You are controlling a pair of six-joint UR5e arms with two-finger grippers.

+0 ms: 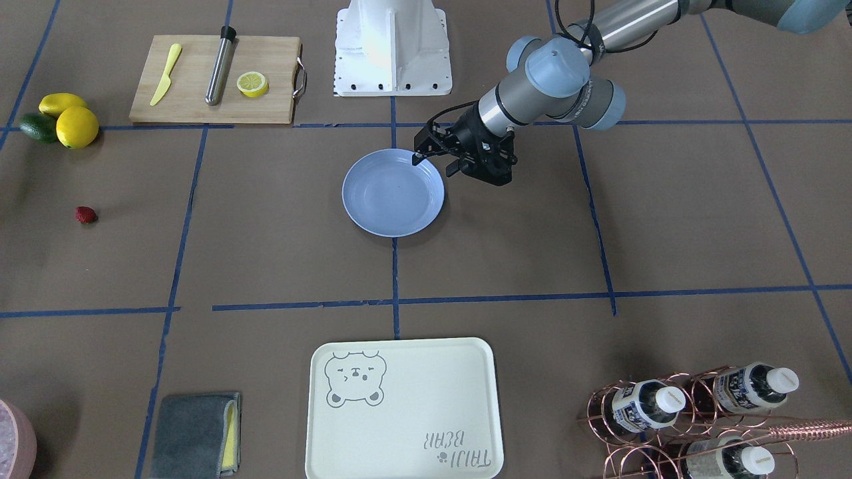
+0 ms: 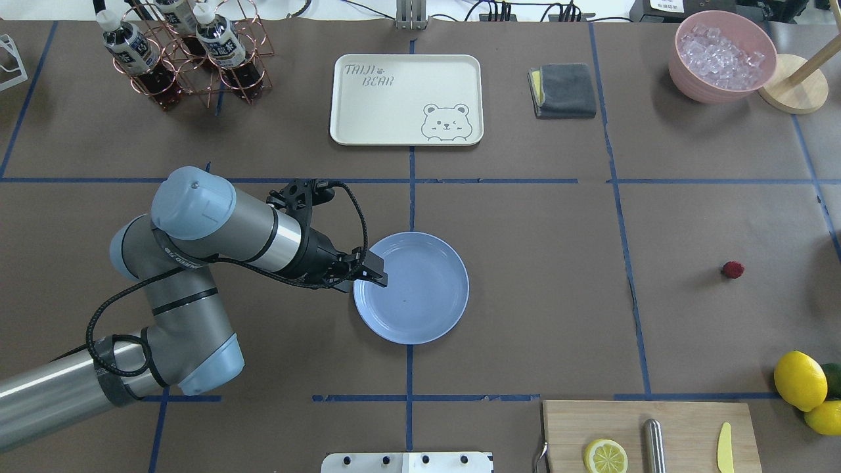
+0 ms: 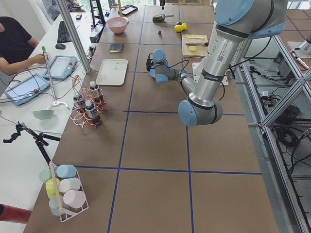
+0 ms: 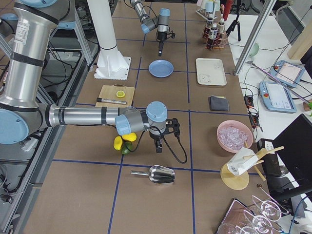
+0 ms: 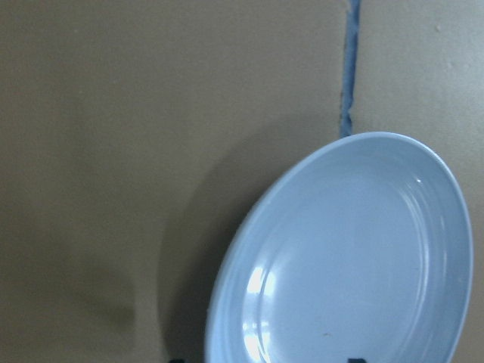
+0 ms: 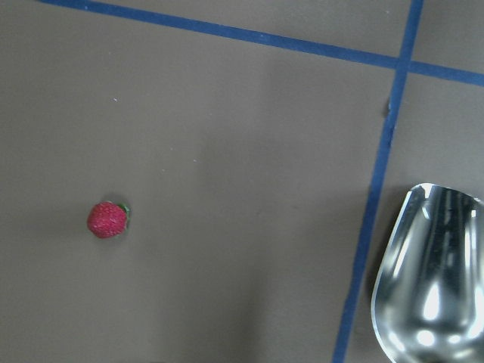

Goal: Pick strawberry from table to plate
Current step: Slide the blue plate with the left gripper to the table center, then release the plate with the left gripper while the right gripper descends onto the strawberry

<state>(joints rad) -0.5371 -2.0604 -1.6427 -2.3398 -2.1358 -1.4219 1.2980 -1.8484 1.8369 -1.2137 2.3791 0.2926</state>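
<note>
The strawberry point(image 2: 732, 269) is a tiny dark-red berry lying alone on the brown table point(image 2: 539, 276), far right in the overhead view and at the left in the front-facing view point(image 1: 85, 214). The right wrist view looks down on the strawberry point(image 6: 107, 220). An empty light-blue plate point(image 2: 420, 295) sits at the table's middle. My left gripper point(image 2: 374, 272) hovers over the plate's rim point(image 1: 432, 163), open and holding nothing. My right gripper point(image 4: 158, 147) shows in the exterior right view, low over the table near the lemons; I cannot tell its state.
Two lemons and an avocado point(image 2: 831, 370) lie near the strawberry. A cutting board point(image 2: 683, 420) carries a lemon half, a steel rod and a yellow knife. A metal scoop point(image 6: 431, 272) lies to the right of the berry in the right wrist view. A cream bear tray point(image 2: 406, 98), a grey cloth point(image 2: 564, 90), an ice bowl point(image 2: 721, 56) and a bottle rack point(image 2: 177, 52) line the far side.
</note>
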